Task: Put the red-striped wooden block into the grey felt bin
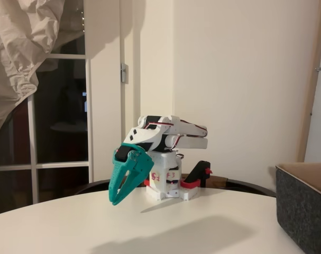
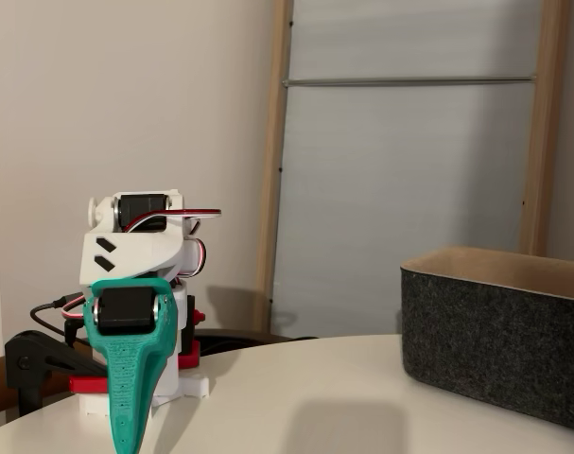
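The teal pincer (image 2: 126, 437) hangs tip-down at seven o'clock over the white desk (image 2: 305, 397), fingers together; the grey felt bin (image 2: 495, 345) stands at four o'clock.

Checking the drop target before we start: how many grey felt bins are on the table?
1. The grey felt bin sits at the right of the table in both fixed views, apart from the gripper. Its inside is hidden.
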